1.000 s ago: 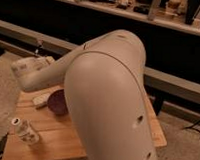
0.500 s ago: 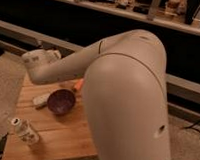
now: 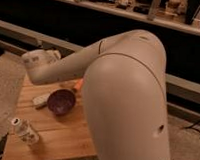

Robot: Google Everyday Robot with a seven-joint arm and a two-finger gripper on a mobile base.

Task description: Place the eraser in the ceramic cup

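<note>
— Wooden tabletop [image 3: 61, 138]: gripper position?
— Arm [image 3: 123, 95] reaches left; gripper [image 3: 33, 60] above far-left corner, fingers closed. Purple bowl [image 3: 61, 101] beside whitish block [image 3: 41, 99]. Eraser: that whitish block; ceramic cup: location cannot be told.

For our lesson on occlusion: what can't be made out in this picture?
- Ceramic cup: location cannot be told, though the eraser shows; the arm covers much of the table.
- Tool: at the arm's far end above the table's back-left corner; whether it holds the cup can't be made out.
- Orange stick: partly behind the arm.
</note>
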